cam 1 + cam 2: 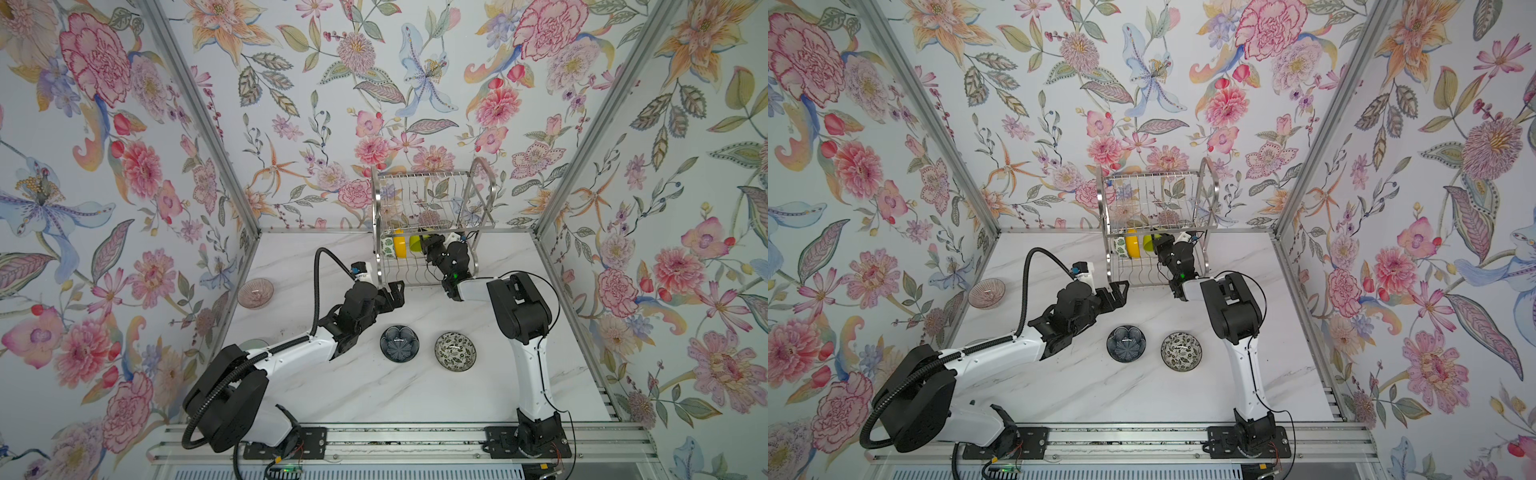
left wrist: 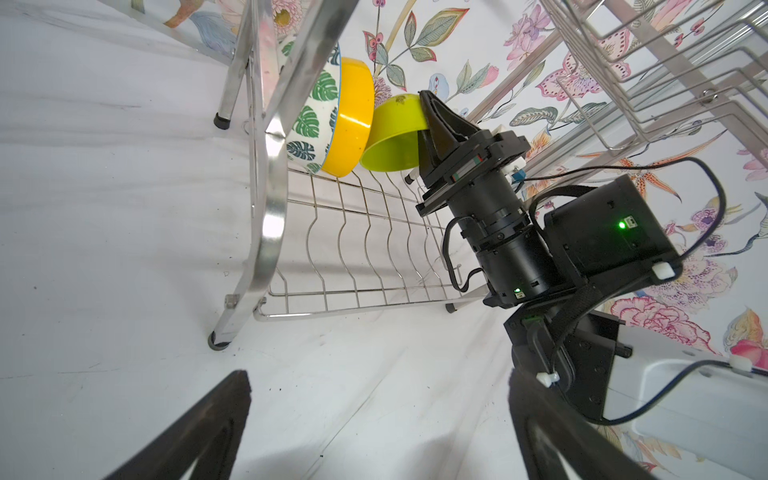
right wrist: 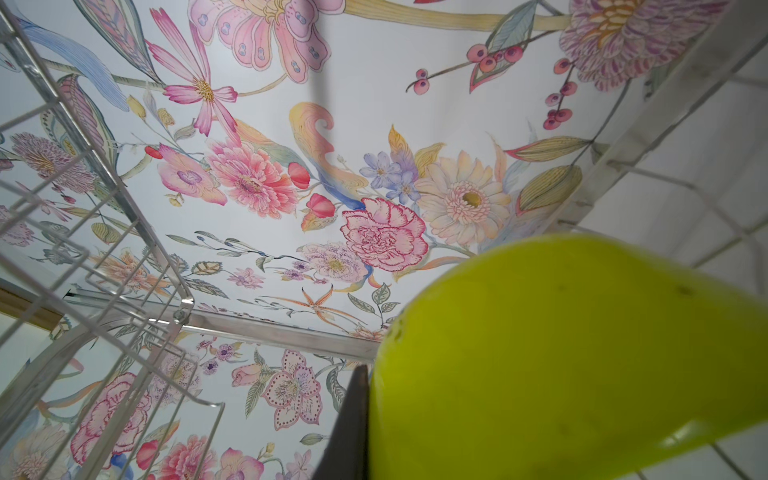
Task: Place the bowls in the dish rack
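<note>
The dish rack (image 1: 432, 195) (image 1: 1154, 195) stands at the back of the table. On its lower shelf a leaf-patterned white bowl (image 2: 311, 120) and an orange-yellow bowl (image 2: 353, 120) stand on edge. My right gripper (image 1: 427, 243) (image 2: 430, 120) reaches into that shelf, shut on the rim of a lime green bowl (image 1: 414, 243) (image 3: 561, 353) next to the orange one. My left gripper (image 1: 397, 296) (image 2: 374, 415) is open and empty over the table by the rack's front left leg. A dark blue bowl (image 1: 399, 343) and a black-white floral bowl (image 1: 455, 350) sit on the table.
A pink ribbed glass bowl (image 1: 255, 293) rests by the left wall. A pale green bowl (image 1: 253, 344) peeks out from under my left arm. The rack's upper shelf (image 1: 428, 187) holds nothing. Wallpapered walls close in three sides.
</note>
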Robot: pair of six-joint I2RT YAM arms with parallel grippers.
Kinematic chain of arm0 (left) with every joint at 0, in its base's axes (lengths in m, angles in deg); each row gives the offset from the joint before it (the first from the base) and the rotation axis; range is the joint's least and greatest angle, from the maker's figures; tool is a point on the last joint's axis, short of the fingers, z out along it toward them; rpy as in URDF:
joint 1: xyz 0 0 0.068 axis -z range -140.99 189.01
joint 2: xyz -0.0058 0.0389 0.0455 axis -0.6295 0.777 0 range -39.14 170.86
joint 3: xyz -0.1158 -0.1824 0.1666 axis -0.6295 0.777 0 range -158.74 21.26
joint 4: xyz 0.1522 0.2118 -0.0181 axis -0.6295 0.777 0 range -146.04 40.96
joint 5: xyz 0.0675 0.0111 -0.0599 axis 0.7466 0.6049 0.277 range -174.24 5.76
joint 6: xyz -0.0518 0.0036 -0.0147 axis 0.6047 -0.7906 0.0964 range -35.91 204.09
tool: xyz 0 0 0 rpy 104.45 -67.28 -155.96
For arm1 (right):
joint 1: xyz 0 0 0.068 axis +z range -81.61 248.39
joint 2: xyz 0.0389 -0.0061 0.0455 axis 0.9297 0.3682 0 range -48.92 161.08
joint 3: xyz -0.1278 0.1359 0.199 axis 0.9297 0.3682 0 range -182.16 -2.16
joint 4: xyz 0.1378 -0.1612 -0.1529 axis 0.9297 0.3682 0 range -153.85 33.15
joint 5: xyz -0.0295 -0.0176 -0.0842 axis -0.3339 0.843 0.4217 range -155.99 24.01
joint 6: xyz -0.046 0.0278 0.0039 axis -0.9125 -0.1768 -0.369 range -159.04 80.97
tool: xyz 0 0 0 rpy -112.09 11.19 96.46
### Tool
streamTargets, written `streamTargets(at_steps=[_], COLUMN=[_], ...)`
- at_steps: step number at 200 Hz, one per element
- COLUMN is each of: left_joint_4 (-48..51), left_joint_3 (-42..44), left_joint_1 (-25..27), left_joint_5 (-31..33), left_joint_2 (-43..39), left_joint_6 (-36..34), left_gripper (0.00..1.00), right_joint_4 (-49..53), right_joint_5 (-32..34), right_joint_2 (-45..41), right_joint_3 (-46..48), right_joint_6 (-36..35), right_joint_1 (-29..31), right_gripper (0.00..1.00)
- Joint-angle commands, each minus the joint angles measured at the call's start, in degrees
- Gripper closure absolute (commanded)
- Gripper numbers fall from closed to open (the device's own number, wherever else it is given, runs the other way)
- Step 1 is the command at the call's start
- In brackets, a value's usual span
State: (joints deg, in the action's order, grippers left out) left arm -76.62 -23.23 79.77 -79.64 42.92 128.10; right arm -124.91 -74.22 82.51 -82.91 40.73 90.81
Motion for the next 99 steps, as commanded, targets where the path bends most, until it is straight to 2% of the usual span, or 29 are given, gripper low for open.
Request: streamTargets(at_steps=[1, 16, 99], left_joint_4=[0.2, 0.2, 0.8], left_joint_3=[1.0, 1.3, 1.8], left_joint_1=[-0.9, -1.2, -1.9], left_joint_5=[-0.8, -1.1, -1.0], left_joint_2=[-0.9, -0.9, -1.4], left_joint_6=[-0.6, -0.4, -0.4], left_gripper=[0.01, 0.01, 0.01], right_joint_4=[0.4, 2.6, 0.6], right_joint_5=[-2.8, -3.3, -7.9], right_joint_2=[1.4, 2.1, 6.6], right_joint_3=[-3.9, -5.2, -9.7], right_joint_6=[-3.8, -4.9, -4.9], right_joint_1=[0.0, 0.1, 0.0], right_gripper=[1.00, 1.00, 1.00])
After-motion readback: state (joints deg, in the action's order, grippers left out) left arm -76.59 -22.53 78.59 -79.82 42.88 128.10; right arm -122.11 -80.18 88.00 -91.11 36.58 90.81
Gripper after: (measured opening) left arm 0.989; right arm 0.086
